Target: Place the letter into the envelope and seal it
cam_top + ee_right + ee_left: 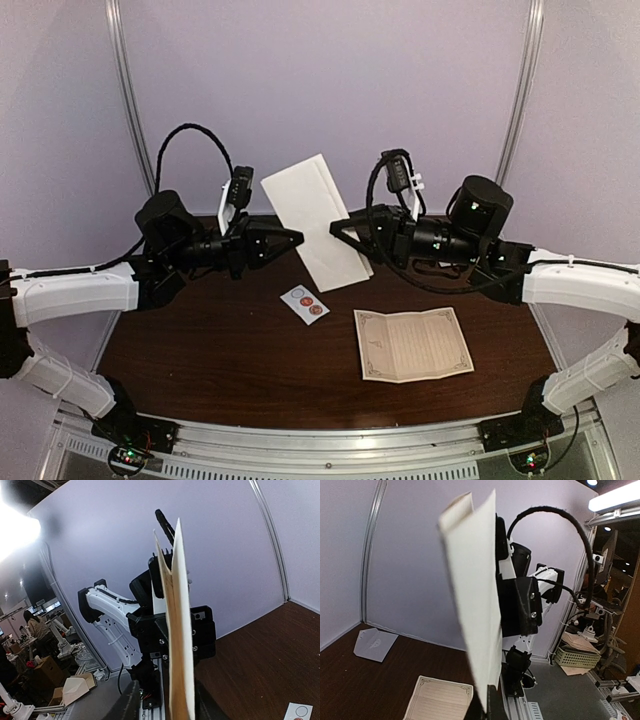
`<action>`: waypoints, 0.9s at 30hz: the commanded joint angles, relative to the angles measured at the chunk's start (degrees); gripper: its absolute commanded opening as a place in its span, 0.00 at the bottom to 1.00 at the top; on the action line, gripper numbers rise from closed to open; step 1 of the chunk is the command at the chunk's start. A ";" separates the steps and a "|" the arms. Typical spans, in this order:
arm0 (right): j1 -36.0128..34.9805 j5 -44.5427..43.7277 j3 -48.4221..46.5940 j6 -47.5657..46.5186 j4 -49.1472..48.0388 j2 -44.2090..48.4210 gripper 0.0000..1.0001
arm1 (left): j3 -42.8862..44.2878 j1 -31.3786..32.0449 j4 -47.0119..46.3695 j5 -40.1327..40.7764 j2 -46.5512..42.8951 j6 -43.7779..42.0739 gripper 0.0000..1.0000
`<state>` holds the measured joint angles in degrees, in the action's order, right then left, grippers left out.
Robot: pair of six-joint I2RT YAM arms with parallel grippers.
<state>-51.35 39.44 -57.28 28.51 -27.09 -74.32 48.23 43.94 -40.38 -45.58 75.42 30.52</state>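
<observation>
The pale envelope (310, 215) hangs tilted in the air above the back of the table, between my two grippers. My left gripper (298, 239) is shut on its left long edge; the left wrist view shows the paper (475, 605) pinched at the bottom between the fingers (492, 705). My right gripper (335, 229) straddles the opposite edge. In the right wrist view its fingers (127, 702) stand apart on either side of the envelope (180, 630), with a gap on the left. The letter (413, 344), cream with a decorative border, lies flat at the table's front right (437, 700).
A small white strip with round stickers (304, 303) lies on the dark wooden table (200, 350) below the envelope, also at the corner of the right wrist view (300, 712). A white folded paper (375, 644) lies near the back wall. Purple walls enclose the table.
</observation>
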 commanded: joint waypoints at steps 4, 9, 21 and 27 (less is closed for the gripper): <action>0.20 -1.35 -1.78 -1.09 2.62 -1.33 0.00 | 0.43 0.09 -2.15 -1.27 -1.00 0.98 0.13; 0.21 -1.16 -1.70 -1.74 3.97 -1.35 0.00 | 0.86 0.09 -2.49 -0.92 -2.12 1.00 0.20; 0.20 -0.43 -1.96 -3.81 8.29 -1.32 0.00 | 2.07 -1.79 3.01 1.01 -5.64 -2.31 0.18; 0.25 -0.39 -2.05 -3.90 8.46 -1.20 0.00 | 1.26 -2.36 4.05 1.50 -6.81 -2.31 0.00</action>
<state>-51.33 38.81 -57.82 25.39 -19.11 -75.44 49.08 42.17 -35.90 -44.84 70.22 28.91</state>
